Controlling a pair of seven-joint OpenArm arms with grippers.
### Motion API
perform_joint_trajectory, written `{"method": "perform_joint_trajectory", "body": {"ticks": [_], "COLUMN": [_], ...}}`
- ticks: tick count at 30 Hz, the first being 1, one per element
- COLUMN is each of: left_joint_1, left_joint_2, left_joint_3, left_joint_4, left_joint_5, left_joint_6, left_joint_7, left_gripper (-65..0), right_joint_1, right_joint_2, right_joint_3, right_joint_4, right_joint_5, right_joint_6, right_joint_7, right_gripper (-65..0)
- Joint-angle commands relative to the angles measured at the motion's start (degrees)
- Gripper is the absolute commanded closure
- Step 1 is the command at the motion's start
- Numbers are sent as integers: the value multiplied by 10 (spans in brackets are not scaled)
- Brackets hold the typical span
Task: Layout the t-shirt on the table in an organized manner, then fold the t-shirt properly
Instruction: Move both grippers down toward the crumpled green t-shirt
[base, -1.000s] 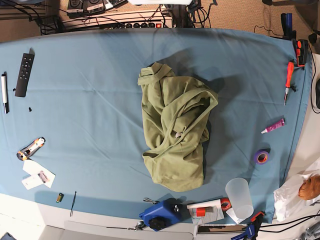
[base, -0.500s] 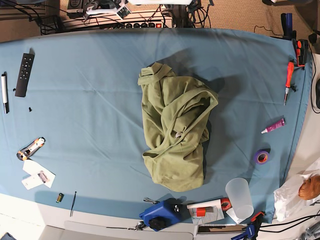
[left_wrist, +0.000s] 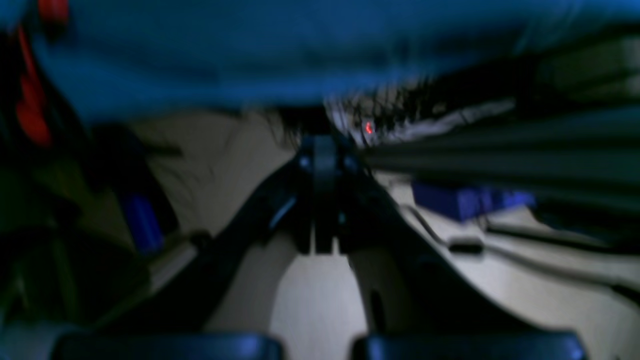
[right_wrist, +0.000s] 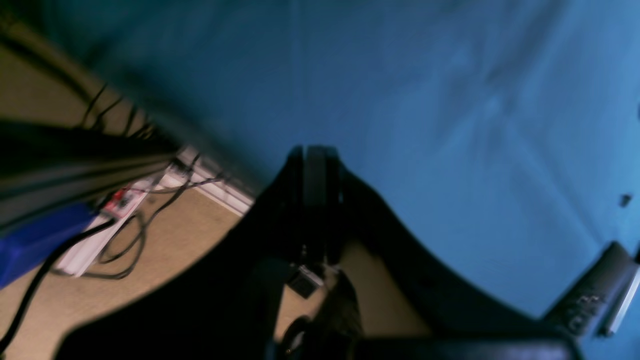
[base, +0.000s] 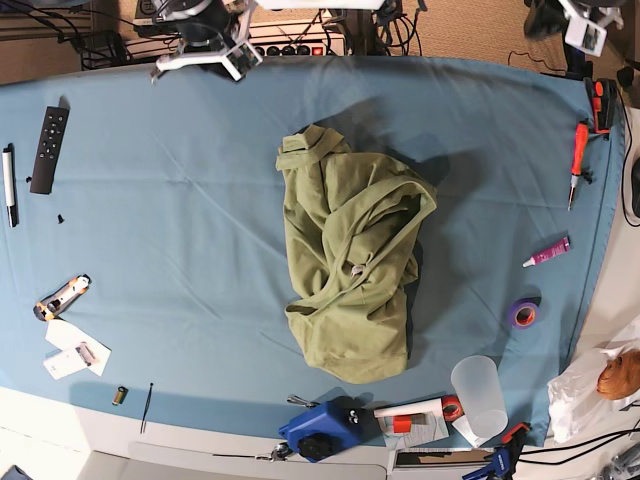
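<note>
The black right claw (right_wrist: 315, 165) is sitting closed at frame centre, over the edge of the smooth teal-blue cloth tabletop (right_wrist: 425, 90). A dark rectangular remote control (right_wrist: 587, 302) is lying at lower right.

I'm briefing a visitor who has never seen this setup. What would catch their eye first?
The crumpled olive t-shirt, bunched in the middle of the teal table, dominates the base view. Small things ring it: a black remote at the left edge, a red screwdriver at the right, and a clear cup near the front edge. Both arms sit at the far edge, the right gripper and left gripper shut and empty.
</note>
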Motion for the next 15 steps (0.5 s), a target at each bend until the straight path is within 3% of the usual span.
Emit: {"method": "perform_joint_trajectory", "body": {"ticks": [1, 7, 10, 15], "left_joint_1": [-2, -72, -101, -151], "left_joint_2": [-3, -3, -3, -3], "left_joint_3": [-4, -4, -4, -4], "left_joint_4": [10, 11, 11, 11], "left_joint_5": [-7, -7, -7, -7], "left_joint_6": [-2, -2, -2, -1], "left_joint_7": [-11, -14, -42, -75], "left_gripper": [0, 0, 0, -136], "right_joint_1": [6, 35, 36, 36], "right_joint_2": [4, 3, 3, 3], "right_joint_3": [1, 1, 1, 1], "right_joint_4": [10, 10, 10, 10], "right_joint_5": [-16, -83, -107, -141], "right_joint_6": [-6, -6, -7, -7], "right_joint_7": [10, 10, 10, 15], "right_gripper": [0, 0, 0, 0]}}
